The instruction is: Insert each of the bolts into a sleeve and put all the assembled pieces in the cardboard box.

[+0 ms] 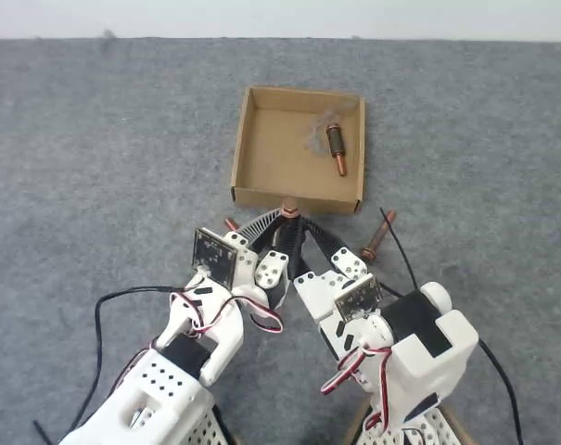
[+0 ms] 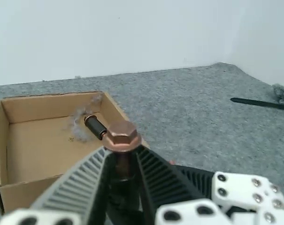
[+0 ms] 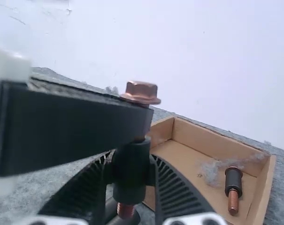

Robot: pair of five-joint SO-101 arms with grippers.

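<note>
My two grippers meet just in front of the cardboard box (image 1: 248, 148). My left gripper (image 2: 120, 161) is shut on a copper bolt (image 2: 122, 136) right under its hex head. The bolt stands upright inside a black sleeve (image 3: 130, 168), and my right gripper (image 3: 130, 176) is shut on that sleeve. The threaded tip pokes out below the sleeve. In the high view the bolt head (image 1: 287, 209) sits at the box's near wall. An assembled bolt and sleeve (image 1: 336, 148) lies inside the box, next to some grey fluff.
A loose bolt (image 1: 377, 235) lies on the grey carpet right of the grippers. A small copper piece (image 1: 231, 223) shows left of them, partly hidden. A black cable (image 1: 398, 246) runs past the loose bolt. Open carpet surrounds the box.
</note>
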